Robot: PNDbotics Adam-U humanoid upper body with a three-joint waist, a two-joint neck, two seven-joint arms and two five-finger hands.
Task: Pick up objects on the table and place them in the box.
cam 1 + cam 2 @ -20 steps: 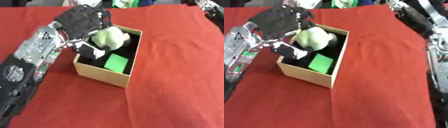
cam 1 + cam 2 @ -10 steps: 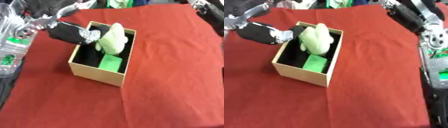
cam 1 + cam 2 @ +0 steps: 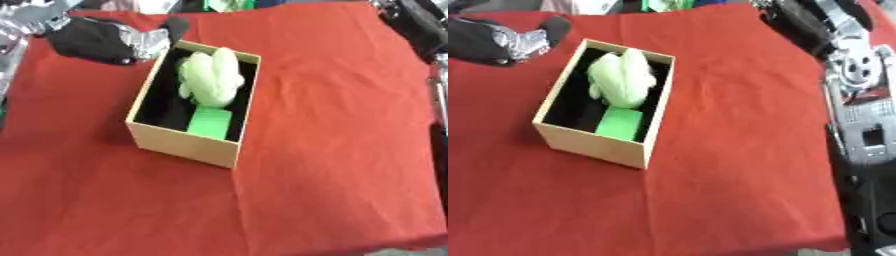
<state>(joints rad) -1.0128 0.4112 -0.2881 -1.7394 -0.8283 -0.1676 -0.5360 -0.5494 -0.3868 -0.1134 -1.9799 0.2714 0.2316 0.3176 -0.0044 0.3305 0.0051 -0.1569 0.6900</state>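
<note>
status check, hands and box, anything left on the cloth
Left hand off the box, upper left, holding nothing. Right hand only partly seen, upper right. Pale green soft toy and green block inside the box. No loose objects visible on the red cloth.

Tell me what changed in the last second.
The left hand let go of the pale green soft toy and pulled back to the far left, off the box. The toy now lies inside the box, above the bright green block. The box and block stayed put; the camera view shifted.
</note>
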